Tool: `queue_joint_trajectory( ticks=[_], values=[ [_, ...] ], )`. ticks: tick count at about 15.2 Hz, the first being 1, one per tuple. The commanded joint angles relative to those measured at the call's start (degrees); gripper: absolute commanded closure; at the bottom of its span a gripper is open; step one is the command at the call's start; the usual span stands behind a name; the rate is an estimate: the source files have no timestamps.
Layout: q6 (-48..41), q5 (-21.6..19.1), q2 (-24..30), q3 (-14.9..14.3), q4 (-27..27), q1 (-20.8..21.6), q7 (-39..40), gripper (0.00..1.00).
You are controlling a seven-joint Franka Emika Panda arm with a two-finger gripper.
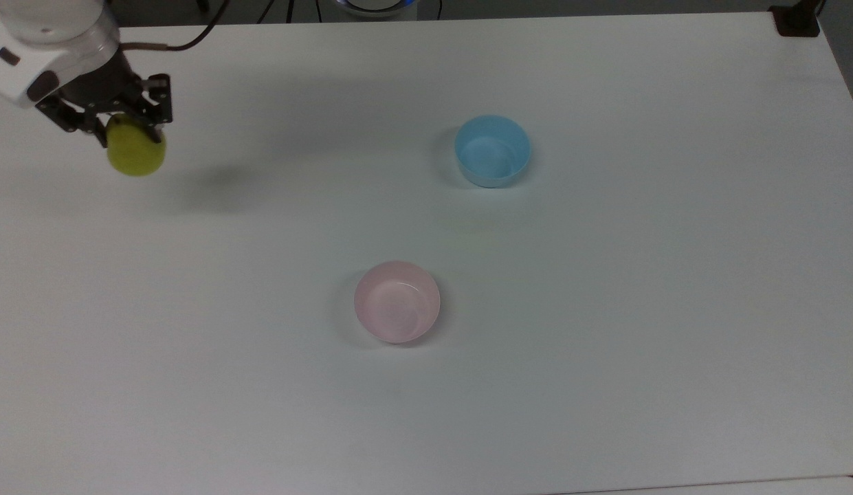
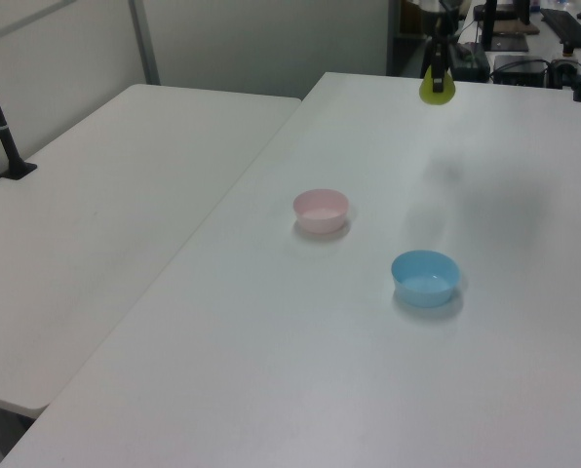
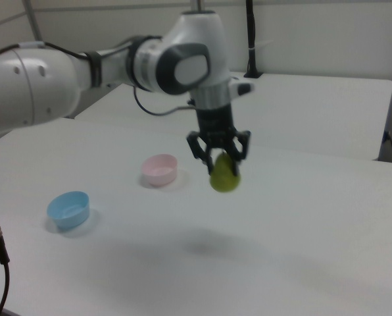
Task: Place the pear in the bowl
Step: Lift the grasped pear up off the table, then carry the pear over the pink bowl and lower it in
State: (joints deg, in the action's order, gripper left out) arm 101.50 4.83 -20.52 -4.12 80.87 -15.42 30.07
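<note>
My gripper [image 1: 127, 130] [image 3: 221, 157] [image 2: 437, 80] is shut on the top of the yellow-green pear [image 1: 137, 152] [image 3: 224, 176] [image 2: 436, 90], which hangs well above the white table [image 1: 605, 309]; its shadow lies on the table below. This is at the top view's upper left. The pale pink bowl [image 1: 397, 301] [image 2: 321, 210] [image 3: 160, 169] stands upright and holds nothing, near the table's middle, far to the right of and below the pear in the top view.
A light blue bowl [image 1: 493, 150] [image 2: 425, 277] [image 3: 69, 209] stands upright at the top view's upper middle, apart from the pink one. A second white table [image 2: 96, 224] adjoins on the left view's left. A dark clamp [image 1: 797, 20] sits at the table's far right corner.
</note>
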Motion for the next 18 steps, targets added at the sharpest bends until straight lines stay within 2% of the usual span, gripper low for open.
queue_joint_trajectory(
  ticks=[1, 4, 6, 11, 18],
  values=[
    [-4.72, -1.84, 3.47, -0.45, -0.36, 3.03, -2.64, 1.0],
    [-5.78, -2.36, 4.96, -0.45, -0.18, 4.96, -4.66, 1.0],
    [-5.87, -5.16, 5.84, -0.89, -0.18, 7.06, -8.52, 1.0],
    [-5.43, -7.55, 6.9, -0.98, -0.27, 11.37, -15.29, 1.0],
    [-4.91, -7.9, 6.11, -0.54, -1.85, 16.03, -19.44, 1.0]
  ],
)
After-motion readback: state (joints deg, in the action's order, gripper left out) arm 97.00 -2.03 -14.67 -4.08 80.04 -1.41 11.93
